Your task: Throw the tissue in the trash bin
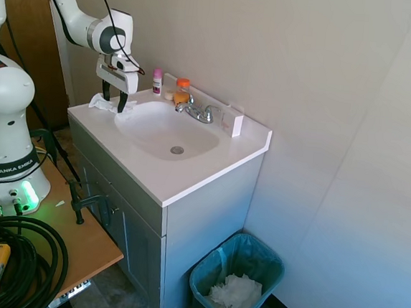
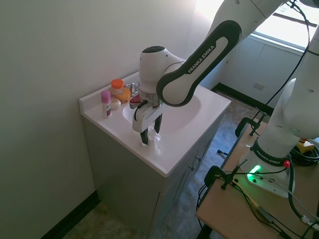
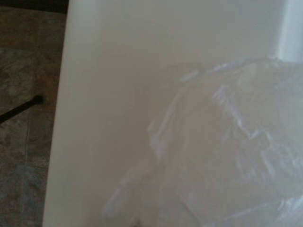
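The gripper [image 1: 112,100] is hanging with its fingers [image 1: 122,103] spread open around the tissue [image 1: 102,102], which is lying on the counter [image 1: 182,177] at the upper left, ready to pinch it for the trash bin [image 1: 236,285] at lower right.

Tissue [image 3: 222,146] blurred, cut off.

The gripper [image 2: 148,134] is held low over the front of the white counter [image 2: 184,144], its fingers set apart around the tissue [image 2: 155,144], which lies on the counter beside the basin [image 2: 187,110]. A pink bottle [image 2: 105,102] and an orange-capped bottle [image 2: 118,89] are seen near the wall.
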`<state>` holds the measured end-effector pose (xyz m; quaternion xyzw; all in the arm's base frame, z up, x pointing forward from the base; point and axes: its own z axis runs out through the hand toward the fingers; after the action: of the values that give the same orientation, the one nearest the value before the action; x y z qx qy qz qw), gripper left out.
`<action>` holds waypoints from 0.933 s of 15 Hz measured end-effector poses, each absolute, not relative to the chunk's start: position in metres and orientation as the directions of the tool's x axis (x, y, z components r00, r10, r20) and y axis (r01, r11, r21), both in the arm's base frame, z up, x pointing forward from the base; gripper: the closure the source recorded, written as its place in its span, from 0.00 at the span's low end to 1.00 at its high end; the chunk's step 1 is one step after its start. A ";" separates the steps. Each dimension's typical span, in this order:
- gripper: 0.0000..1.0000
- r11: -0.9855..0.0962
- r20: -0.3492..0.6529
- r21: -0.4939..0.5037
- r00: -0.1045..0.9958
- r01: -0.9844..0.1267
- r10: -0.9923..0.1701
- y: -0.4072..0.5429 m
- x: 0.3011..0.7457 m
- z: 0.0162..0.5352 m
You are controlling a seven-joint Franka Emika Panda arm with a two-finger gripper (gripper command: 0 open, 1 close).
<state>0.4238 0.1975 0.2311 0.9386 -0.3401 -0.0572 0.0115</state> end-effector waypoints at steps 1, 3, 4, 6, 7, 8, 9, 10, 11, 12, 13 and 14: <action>1.00 -0.768 -0.102 0.064 0.762 -0.637 -0.640 0.197 0.423 0.231; 1.00 -0.770 -0.103 0.066 0.764 -0.634 -0.637 0.196 0.422 0.230; 1.00 -0.771 -0.101 0.066 0.764 -0.634 -0.637 0.195 0.423 0.230; 1.00 -0.772 -0.098 0.067 0.766 -0.632 -0.635 0.193 0.423 0.229; 1.00 -0.771 -0.097 0.068 0.765 -0.633 -0.636 0.191 0.424 0.229; 1.00 -0.770 -0.096 0.068 0.764 -0.634 -0.638 0.190 0.424 0.229; 1.00 -0.769 -0.095 0.068 0.764 -0.635 -0.639 0.189 0.424 0.230; 1.00 -0.769 -0.094 0.067 0.764 -0.635 -0.639 0.189 0.425 0.230; 1.00 -0.770 -0.094 0.065 0.764 -0.635 -0.638 0.190 0.424 0.230; 1.00 -0.768 -0.094 0.063 0.762 -0.637 -0.640 0.190 0.424 0.231; 1.00 -0.764 -0.096 0.057 0.758 -0.643 -0.645 0.190 0.424 0.231; 1.00 -0.757 -0.095 0.046 0.752 -0.652 -0.653 0.190 0.425 0.234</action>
<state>0.4248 0.1903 0.2336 0.9359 -0.3484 -0.0527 0.0050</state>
